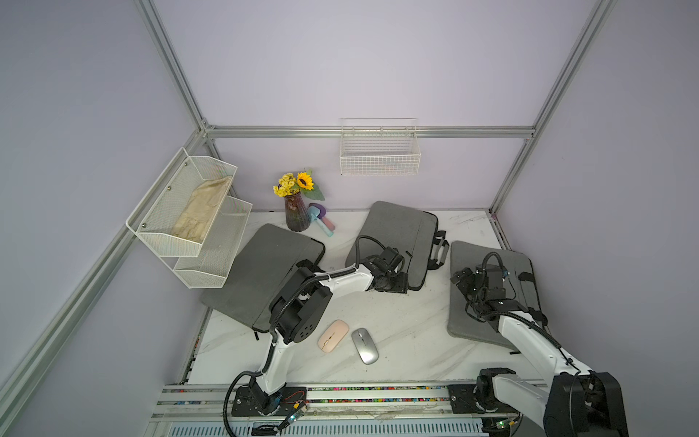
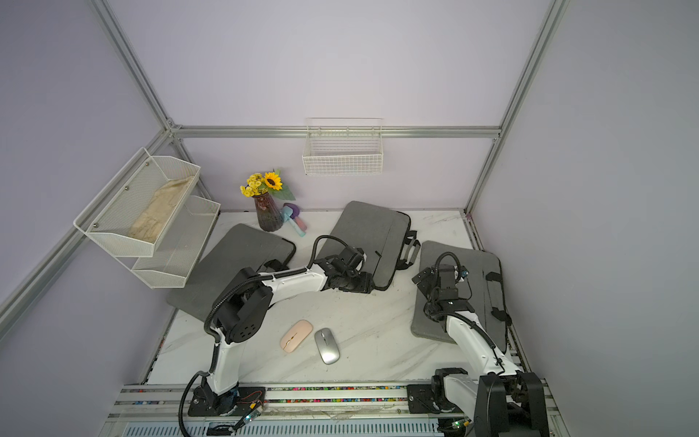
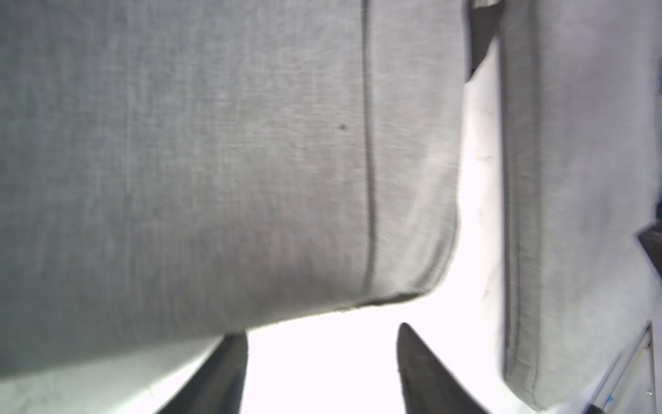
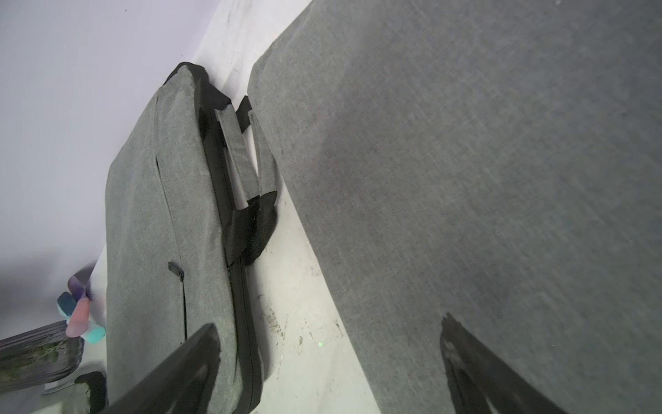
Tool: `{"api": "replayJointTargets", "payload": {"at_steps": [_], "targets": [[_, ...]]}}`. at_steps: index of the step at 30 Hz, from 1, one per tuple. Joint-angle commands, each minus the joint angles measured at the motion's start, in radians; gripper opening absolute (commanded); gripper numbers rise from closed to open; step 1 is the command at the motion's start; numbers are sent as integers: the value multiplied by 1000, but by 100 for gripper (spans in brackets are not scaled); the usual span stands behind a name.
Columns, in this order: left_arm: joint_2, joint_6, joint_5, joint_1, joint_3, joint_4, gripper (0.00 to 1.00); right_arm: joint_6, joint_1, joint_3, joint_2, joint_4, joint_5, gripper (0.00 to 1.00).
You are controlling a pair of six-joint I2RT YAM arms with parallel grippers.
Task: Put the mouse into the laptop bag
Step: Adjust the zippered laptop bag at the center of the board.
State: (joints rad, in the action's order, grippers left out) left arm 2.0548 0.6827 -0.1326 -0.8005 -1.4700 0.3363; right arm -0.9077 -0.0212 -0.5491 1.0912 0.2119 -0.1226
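On table [image 1: 412,329]: pink mouse [image 1: 333,336], silver mouse [image 1: 365,346]; seemingly not touching.

Pink mouse [image 2: 295,336] lies beside silver mouse [image 2: 327,345]; left end effector [image 2: 363,283] apparently over middle laptop bag [image 2: 365,230].

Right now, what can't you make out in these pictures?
1. Middle laptop bag: near corner hidden under the left arm in both top views; left wrist view blurred.
2. Right laptop bag: partly covered by the right arm; zipper state unclear.
3. Beige thing in the shelf: too small to identify.
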Motion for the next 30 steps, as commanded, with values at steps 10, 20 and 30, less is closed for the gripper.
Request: {"api": "replayJointTargets", "payload": {"at_steps": [10, 20, 30], "targets": [[-435, 84, 75, -115, 391, -261, 100, -21, 15, 114, 81, -102, 179, 97], [-214, 191, -11, -274, 349, -438, 99, 16, -55, 110, 272, -313, 413, 95], [-4, 255, 36, -281, 199, -404, 99, 59, -52, 15, -92, -8, 270, 97]]}}
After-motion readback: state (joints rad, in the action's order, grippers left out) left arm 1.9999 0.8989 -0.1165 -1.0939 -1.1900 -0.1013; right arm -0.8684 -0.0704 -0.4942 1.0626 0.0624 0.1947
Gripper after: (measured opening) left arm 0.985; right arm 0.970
